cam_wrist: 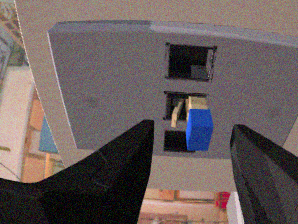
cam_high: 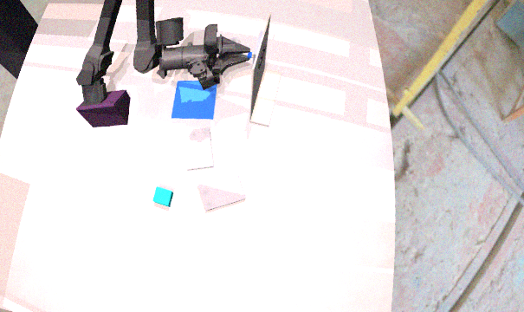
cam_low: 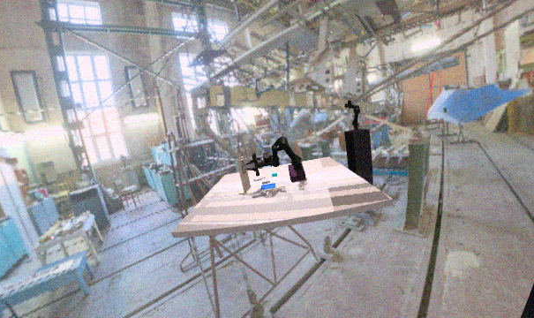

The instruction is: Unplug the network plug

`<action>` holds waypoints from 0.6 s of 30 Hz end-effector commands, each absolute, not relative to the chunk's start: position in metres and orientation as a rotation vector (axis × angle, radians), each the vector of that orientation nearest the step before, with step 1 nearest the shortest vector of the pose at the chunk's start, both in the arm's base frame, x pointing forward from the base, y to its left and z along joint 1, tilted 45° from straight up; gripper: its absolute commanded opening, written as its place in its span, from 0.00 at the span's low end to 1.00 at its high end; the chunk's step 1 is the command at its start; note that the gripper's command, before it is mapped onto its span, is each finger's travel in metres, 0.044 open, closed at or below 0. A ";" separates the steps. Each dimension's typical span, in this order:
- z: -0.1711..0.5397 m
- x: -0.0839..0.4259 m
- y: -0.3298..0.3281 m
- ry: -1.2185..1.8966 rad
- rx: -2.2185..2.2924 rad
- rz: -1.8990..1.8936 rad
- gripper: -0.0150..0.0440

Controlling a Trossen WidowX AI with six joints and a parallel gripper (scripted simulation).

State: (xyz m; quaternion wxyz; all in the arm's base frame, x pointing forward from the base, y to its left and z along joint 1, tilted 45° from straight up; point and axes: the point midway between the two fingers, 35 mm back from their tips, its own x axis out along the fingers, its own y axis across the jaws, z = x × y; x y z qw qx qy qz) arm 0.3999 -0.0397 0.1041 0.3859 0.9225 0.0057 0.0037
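Note:
The blue plug (cam_high: pixel 249 55) (cam_wrist: pixel 199 131) sits at the middle socket of the upright panel (cam_high: pixel 262 65) (cam_low: pixel 244 177) (cam_wrist: pixel 110 90). Its tan front end shows at the opening in the wrist view. The thin tan tab (cam_wrist: pixel 175 114) stands out on the plug's left side in that view. My gripper (cam_high: pixel 250 55) (cam_wrist: pixel 193 132) is partly open, with its fingertips on either side of the plug. In the wrist view gaps show between the plug and both fingers, so it holds nothing. The marked blue square (cam_high: pixel 192 110) (cam_low: pixel 268 186) lies on the table.
Dark openings show above (cam_wrist: pixel 187 61) and below (cam_wrist: pixel 175 141) the plug's socket in the wrist view. A cyan block (cam_high: pixel 163 197) (cam_low: pixel 274 175) and two pale flat tiles (cam_high: pixel 201 149) (cam_high: pixel 220 199) lie on the table. My arm's purple base (cam_high: pixel 110 110) (cam_low: pixel 297 173) stands left of the square in the top view.

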 end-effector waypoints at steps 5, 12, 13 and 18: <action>0.102 0.408 -0.042 0.007 2.357 0.007 0.43; 0.102 0.408 -0.042 0.007 2.357 0.007 0.35; 0.102 0.408 -0.042 0.007 2.357 0.007 0.34; 0.102 0.408 -0.042 0.007 2.357 0.007 0.28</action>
